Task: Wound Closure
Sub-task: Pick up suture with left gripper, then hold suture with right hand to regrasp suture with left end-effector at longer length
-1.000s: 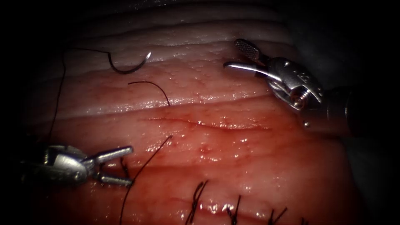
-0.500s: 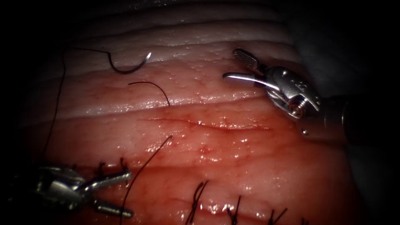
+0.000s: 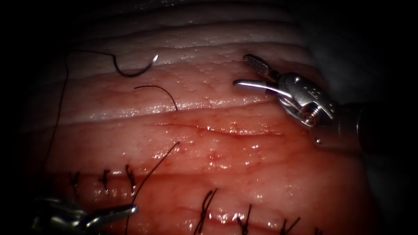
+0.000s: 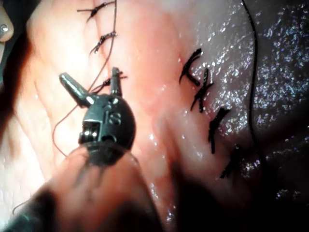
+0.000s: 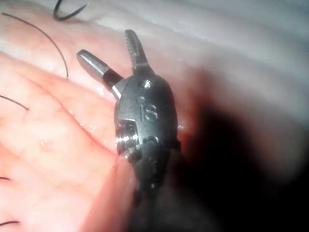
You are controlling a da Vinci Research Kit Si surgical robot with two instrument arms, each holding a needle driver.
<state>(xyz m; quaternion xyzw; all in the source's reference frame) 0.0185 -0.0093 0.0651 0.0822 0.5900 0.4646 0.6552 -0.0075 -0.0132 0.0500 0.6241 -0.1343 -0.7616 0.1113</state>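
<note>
The right tool [image 3: 246,69] hovers over the pale upper band of the tissue [image 3: 244,152], to the right of the needle. Its two jaws are spread wide and hold nothing: one is a flat, cross-hatched pad, the other a smooth, polished blade seen edge-on. The right wrist view shows the same tool [image 5: 108,48] with both jaws splayed in a V above glistening pink tissue [image 5: 43,145].

The left tool [image 3: 122,212] sits at the lower left edge of the endoscope view, just below the stitches. In the left wrist view its jaws [image 4: 91,82] are also spread apart, short and rounded, with nothing between them; a dark thread [image 4: 104,58] runs close past them.

The needle [image 3: 133,69] lies free on the pale, ridged tissue at upper left, well apart from both tools. It is a thin dark steel half-curve, open side up, with a bright tip at its right end. It rests on the surface and is not in the tissue. Thread [image 3: 58,109] leaves its left end and trails down the left side.

A short curled cut end of thread [image 3: 161,92] lies just below the needle. Another strand [image 3: 150,174] crosses the wet red band diagonally. Knotted dark stitches [image 3: 104,177] close the cut [image 3: 226,217] along the lower tissue, their ends bristling upward. Red fluid [image 3: 217,130] coats the middle band with a glossy sheen.
</note>
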